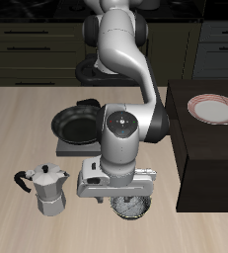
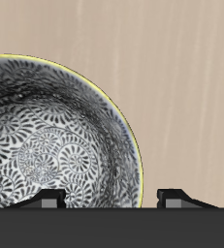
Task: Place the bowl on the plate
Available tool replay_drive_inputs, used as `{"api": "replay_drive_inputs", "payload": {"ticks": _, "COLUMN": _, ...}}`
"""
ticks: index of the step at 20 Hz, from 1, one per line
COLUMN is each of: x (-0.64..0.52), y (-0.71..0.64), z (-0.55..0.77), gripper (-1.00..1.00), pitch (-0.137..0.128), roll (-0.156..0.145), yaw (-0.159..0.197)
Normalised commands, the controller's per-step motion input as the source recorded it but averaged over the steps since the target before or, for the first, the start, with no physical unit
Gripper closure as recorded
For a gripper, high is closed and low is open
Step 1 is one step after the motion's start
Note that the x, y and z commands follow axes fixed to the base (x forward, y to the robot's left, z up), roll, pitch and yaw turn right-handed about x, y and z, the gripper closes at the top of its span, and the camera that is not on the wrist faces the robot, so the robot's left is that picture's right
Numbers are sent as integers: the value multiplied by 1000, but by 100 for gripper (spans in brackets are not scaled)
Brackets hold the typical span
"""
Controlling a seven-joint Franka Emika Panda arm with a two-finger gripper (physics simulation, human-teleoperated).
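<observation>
Close beneath the gripper (image 2: 112,197) sits the bowl (image 2: 55,136), on the bench (image 2: 181,77) near its front edge. Its rim runs into the gap between the wide-spread fingers, which grasp nothing. Well apart, the plate (image 1: 213,109) rests on a dark raised block (image 1: 199,158).
</observation>
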Motion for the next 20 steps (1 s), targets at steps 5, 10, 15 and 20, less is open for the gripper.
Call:
{"api": "replay_drive_inputs", "payload": {"ticks": 5, "x": -48, "y": 25, "z": 140, "gripper": 100, "pitch": -20, "roll": 21, "yaw": -7}}
{"api": "replay_drive_inputs", "payload": {"ticks": 10, "x": -36, "y": -8, "z": 68, "gripper": 100, "pitch": -13, "roll": 15, "yaw": -1}}
{"api": "replay_drive_inputs", "payload": {"ticks": 15, "x": 0, "y": -60, "z": 91, "gripper": 100, "pitch": -16, "roll": -4, "yaw": 1}}
{"api": "replay_drive_inputs", "payload": {"ticks": 20, "x": -38, "y": 17, "z": 312, "gripper": 100, "pitch": -51, "roll": 4, "yaw": 8}}
